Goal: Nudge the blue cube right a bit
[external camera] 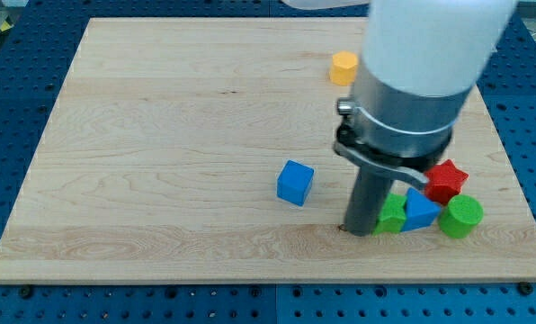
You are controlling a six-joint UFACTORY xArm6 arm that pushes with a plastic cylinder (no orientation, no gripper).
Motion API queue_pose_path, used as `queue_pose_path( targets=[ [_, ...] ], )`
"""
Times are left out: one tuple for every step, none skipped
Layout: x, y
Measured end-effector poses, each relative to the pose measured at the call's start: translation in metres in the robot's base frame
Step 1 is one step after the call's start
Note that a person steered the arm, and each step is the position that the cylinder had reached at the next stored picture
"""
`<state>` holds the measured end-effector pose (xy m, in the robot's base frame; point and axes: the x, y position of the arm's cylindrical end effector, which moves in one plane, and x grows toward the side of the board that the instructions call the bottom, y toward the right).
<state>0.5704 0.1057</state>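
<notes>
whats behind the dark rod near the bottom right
A green block peeks out at the rod's right, touching a blue triangular block. My tip rests on the board, right of the blue cube. The green block's left part is covered.

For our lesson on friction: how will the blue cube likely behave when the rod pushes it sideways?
The blue cube sits flat on the wooden board, so it should slide, not roll. It looks small and probably light. My tip is on its right; an off-centre push may twist it.

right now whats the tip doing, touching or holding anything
My tip: holds nothing, no gripper. It sits right of the blue cube, apart from it, close beside the green block; contact there cannot be told.
</notes>
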Motion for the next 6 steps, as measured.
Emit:
queue_pose_path(
  targets=[
    [0.0, 0.025],
    [0.0, -0.044],
    [-0.011, -0.078],
    [-0.026, -0.102],
    [-0.027, -0.145],
    [-0.041, -0.131]
  ],
)
